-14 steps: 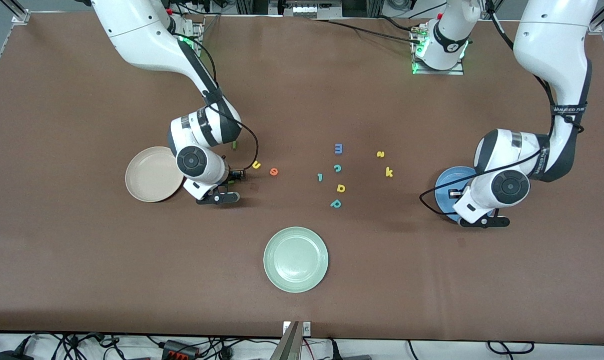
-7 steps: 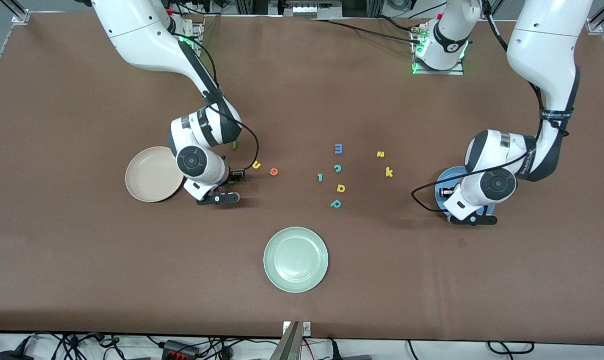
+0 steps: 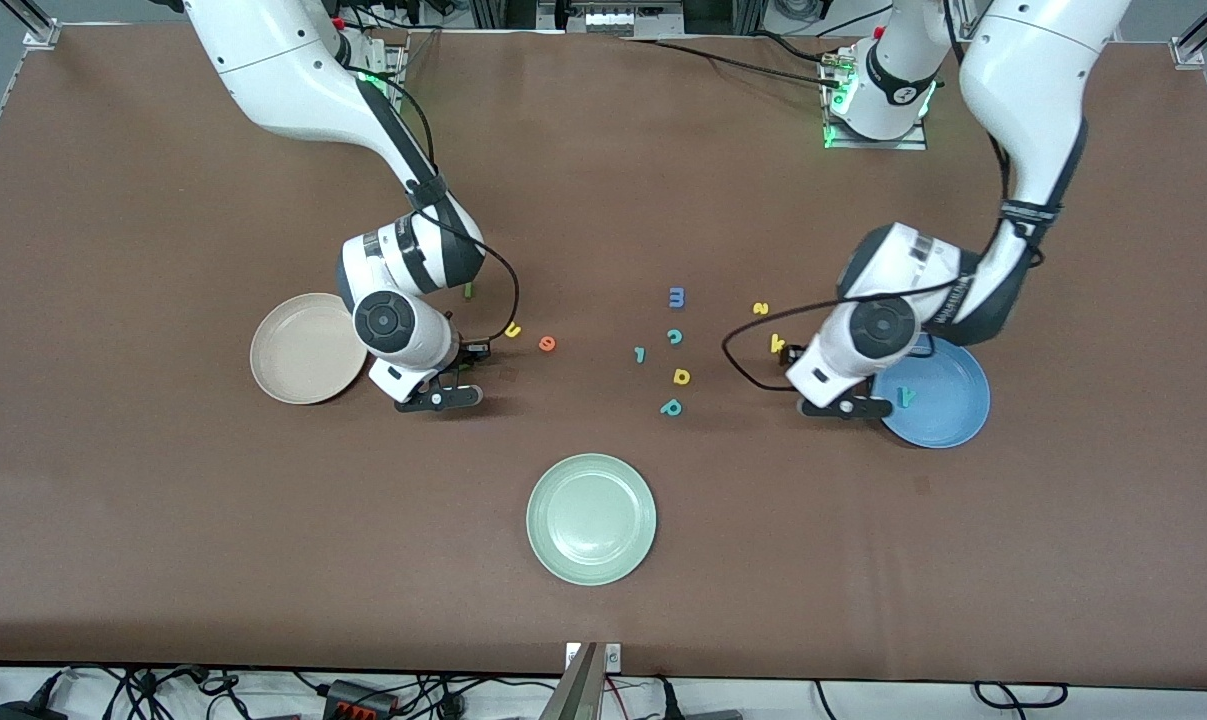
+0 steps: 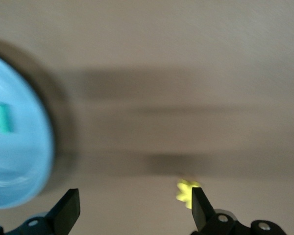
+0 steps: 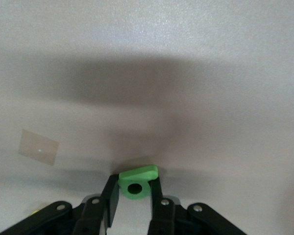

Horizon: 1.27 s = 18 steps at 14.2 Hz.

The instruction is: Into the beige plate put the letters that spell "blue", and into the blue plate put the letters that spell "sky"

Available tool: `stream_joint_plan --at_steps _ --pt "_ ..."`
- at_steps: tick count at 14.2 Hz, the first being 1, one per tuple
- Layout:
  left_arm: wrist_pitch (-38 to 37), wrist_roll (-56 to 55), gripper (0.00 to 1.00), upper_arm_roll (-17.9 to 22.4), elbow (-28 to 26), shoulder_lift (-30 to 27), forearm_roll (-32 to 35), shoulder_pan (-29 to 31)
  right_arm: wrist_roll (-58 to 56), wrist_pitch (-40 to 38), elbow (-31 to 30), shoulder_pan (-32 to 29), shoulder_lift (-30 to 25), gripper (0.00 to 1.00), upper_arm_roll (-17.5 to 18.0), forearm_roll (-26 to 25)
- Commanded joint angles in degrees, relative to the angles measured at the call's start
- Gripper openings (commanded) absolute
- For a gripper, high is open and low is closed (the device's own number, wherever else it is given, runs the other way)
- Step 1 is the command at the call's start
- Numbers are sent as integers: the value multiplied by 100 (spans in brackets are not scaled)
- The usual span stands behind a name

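Note:
My right gripper (image 5: 135,183) is low at the table beside the beige plate (image 3: 298,350), shut on the green b (image 5: 137,182). The yellow u (image 3: 512,330) and orange e (image 3: 547,344) lie close by, and the thin green l (image 3: 468,290) shows past the right wrist. The left gripper (image 4: 133,215) is open, well above the table between the yellow k (image 3: 777,343) and the blue plate (image 3: 948,400). In its wrist view one of its fingertips (image 4: 198,208) shows right beside the k (image 4: 185,190). The teal y (image 3: 905,397) lies in the blue plate. The yellow s (image 3: 760,308) lies farther from the camera than the k.
A pale green plate (image 3: 591,518) sits near the table's front edge. Mid-table lie a blue m (image 3: 676,297), teal c (image 3: 674,336), a small teal letter (image 3: 639,354), a yellow d-like letter (image 3: 681,376) and a teal p (image 3: 671,407).
The left arm swung off the blue plate toward the yellow k and its gripper opened, leaving the teal y in the plate. The right arm stayed put.

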Motion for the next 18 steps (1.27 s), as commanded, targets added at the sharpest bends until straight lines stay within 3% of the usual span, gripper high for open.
stream_joint_plan --at_steps 1,4,8,9,13,15,18 --pt "784 -166 100 -153 -705 -236 48 99 -114 48 89 23 77 29 -24 20" --pt "1603 -139 99 -153 -1287 -281 83 64 -106 39 89 6 51 27 -24 20" --pt "1975 -104 86 -153 -1376 -140 127 81 -35 -354 71 -38 -334 27 -85 29" --pt "1966 -104 76 -153 -1376 -149 127 81 -44 -687 71 -177 -536 27 -138 29" --pt "1957 -113 22 -153 -1368 -131 127 90 -439 -1673 -16 -1196 -951 27 -165 2" --pt "1949 -148 8 -153 -1368 -131 127 90 -667 -1832 -130 -1688 -925 27 -173 -15" --pt "1896 -131 4 -153 -1306 -219 127 99 -730 -1527 -455 -1945 -776 27 -217 -331"
